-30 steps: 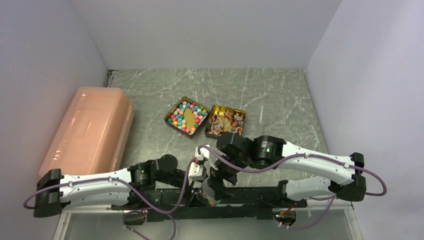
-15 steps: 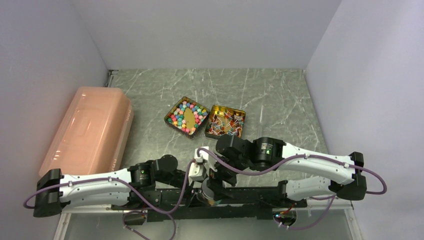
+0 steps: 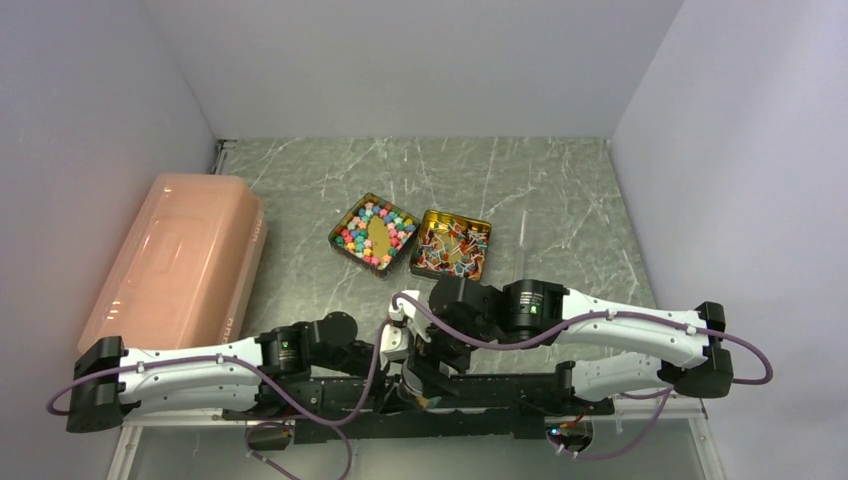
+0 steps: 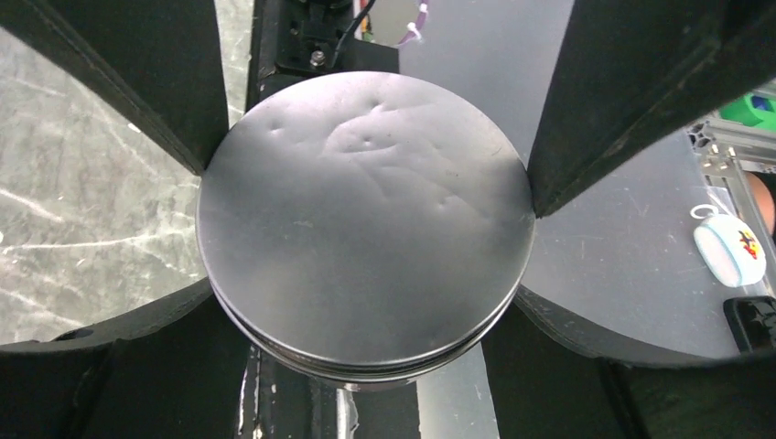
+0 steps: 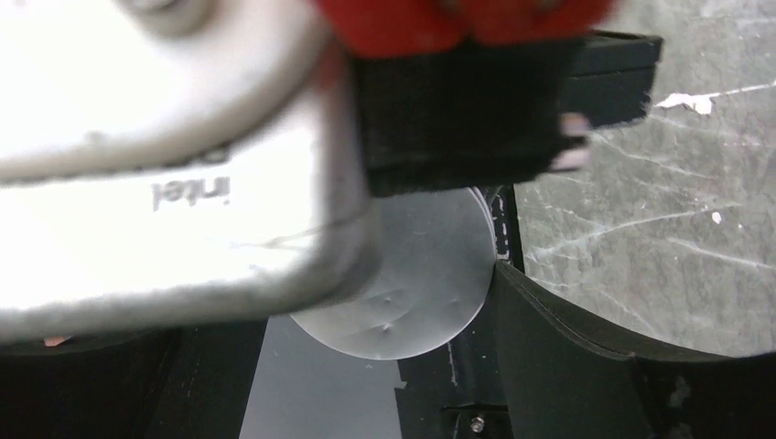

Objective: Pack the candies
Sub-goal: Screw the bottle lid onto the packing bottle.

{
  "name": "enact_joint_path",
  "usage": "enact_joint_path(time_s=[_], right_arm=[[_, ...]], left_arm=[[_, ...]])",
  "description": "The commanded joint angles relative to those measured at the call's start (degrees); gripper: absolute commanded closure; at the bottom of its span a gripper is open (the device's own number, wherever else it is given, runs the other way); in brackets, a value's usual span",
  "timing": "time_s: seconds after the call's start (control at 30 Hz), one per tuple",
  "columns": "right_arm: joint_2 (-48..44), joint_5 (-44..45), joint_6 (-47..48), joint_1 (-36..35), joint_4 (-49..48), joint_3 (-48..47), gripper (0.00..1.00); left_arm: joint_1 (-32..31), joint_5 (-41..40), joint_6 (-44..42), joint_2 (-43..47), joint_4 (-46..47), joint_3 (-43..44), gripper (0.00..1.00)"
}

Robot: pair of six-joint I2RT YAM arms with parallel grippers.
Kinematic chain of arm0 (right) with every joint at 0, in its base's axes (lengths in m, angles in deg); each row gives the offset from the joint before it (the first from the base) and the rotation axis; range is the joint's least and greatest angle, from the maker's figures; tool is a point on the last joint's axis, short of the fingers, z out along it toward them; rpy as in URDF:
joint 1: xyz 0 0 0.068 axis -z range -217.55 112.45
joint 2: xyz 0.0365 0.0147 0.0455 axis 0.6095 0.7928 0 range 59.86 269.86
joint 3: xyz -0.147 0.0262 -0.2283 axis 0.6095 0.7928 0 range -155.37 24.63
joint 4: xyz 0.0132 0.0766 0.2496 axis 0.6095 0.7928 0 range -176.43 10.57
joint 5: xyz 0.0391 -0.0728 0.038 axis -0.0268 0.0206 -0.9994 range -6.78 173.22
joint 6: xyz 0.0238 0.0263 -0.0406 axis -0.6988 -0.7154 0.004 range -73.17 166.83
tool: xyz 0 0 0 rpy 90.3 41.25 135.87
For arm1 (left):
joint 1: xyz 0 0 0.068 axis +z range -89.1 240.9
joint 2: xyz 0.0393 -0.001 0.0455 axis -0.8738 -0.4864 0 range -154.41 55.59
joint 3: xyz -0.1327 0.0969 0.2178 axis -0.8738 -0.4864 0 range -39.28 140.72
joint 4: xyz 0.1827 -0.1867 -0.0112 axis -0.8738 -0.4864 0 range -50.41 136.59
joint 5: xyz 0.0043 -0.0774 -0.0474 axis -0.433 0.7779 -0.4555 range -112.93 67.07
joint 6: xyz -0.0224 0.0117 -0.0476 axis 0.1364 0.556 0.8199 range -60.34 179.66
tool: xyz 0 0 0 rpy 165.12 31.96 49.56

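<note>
Soft, even light — right wrist's near foreground badly blurred.

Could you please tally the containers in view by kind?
Gold tins: 2
Pink box: 1
Round container: 1
Total: 4

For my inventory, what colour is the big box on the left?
The box is translucent salmon pink; best in the top view.
</note>
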Motion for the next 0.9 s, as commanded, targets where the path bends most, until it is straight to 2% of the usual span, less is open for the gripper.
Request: enact_joint_path(time_s=[0.0, 0.33, 0.6, 0.7, 0.87], right_arm=[[0.3, 5.0, -8.6, -1.2, -4.9, 0.7, 0.46], [3.2, 12.6, -17.8, -1.4, -5.2, 2.0, 0.51], [5.0, 14.6, -18.9, -1.4, -3.4, 1.5, 0.52], [4.2, 14.3, -18.5, -1.3, -4.3, 1.9, 0.46], [0.8, 18.3, -18.7, -1.3, -3.3, 2.3, 0.31]], left_arm=[[0.8, -13.5, 5.2, 1.0, 2.4, 3.2, 0.7], [0.8, -27.1, 7.3, -0.2, -2.6, 5.0, 0.7], [0.8, -31.0, 7.7, 0.1, -4.6, 5.2, 0.71], [0.8, -30.8, 7.7, 1.0, -3.6, 4.3, 0.7], [0.8, -31.1, 7.7, 1.6, -3.6, 3.4, 0.71]])
